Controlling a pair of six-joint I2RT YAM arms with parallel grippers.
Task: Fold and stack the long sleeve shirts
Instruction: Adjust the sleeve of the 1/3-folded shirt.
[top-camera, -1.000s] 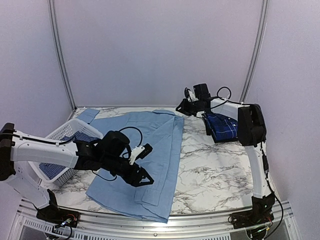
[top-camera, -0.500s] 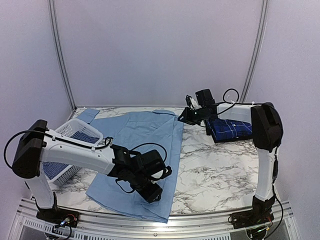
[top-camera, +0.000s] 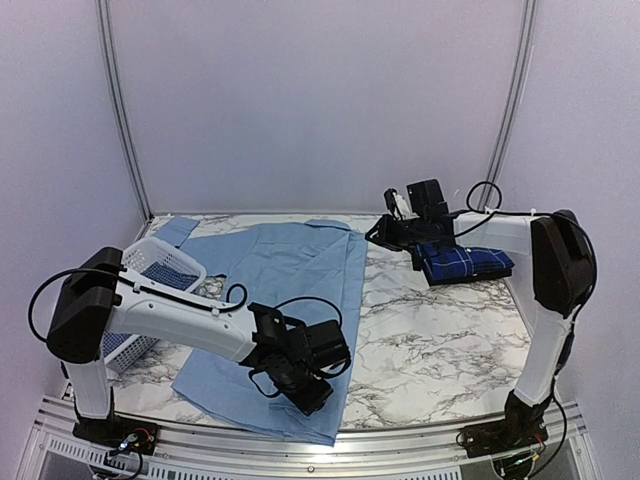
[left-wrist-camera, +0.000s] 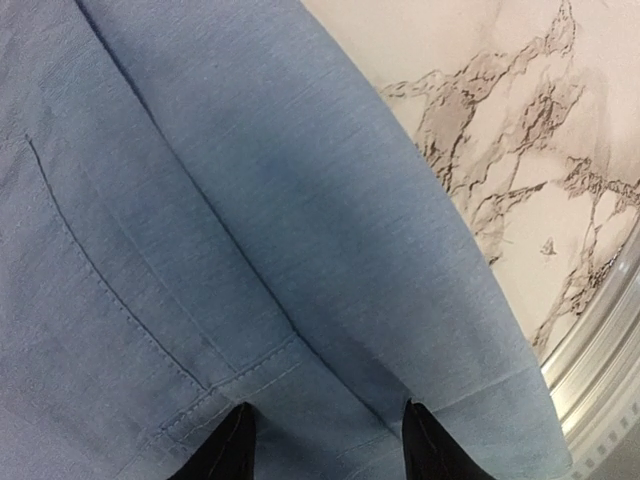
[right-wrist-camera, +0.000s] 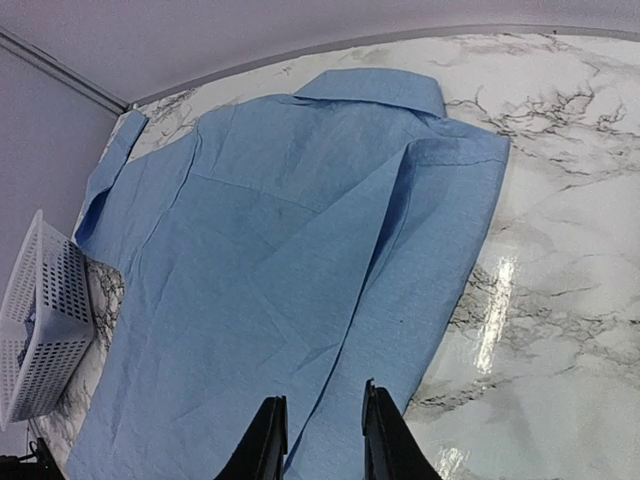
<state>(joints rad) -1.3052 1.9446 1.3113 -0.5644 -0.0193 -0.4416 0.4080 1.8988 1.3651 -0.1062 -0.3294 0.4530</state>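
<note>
A plain light blue long sleeve shirt (top-camera: 285, 290) lies spread flat on the marble table (top-camera: 430, 340), collar at the far side. Its right part is folded over the body (right-wrist-camera: 330, 250). My left gripper (top-camera: 312, 397) is down on the shirt's near hem. In the left wrist view its gripper (left-wrist-camera: 330, 450) is open, fingertips (left-wrist-camera: 232, 445) apart on the cloth by a stitched seam. My right gripper (top-camera: 378, 233) hovers by the collar's right corner, open and empty (right-wrist-camera: 322, 440). A folded navy plaid shirt (top-camera: 465, 262) lies at the far right.
A white plastic basket (top-camera: 165, 252) stands at the left edge of the table with blue checked cloth (top-camera: 180, 275) inside. Metal rails run along the table's near edge (top-camera: 400, 440). Bare marble lies between the light blue shirt and the plaid one.
My left arm has swung toward the near edge, bringing its gripper down onto the shirt's hem, jaws slightly narrower. My right gripper has drifted a little right, away from the collar.
</note>
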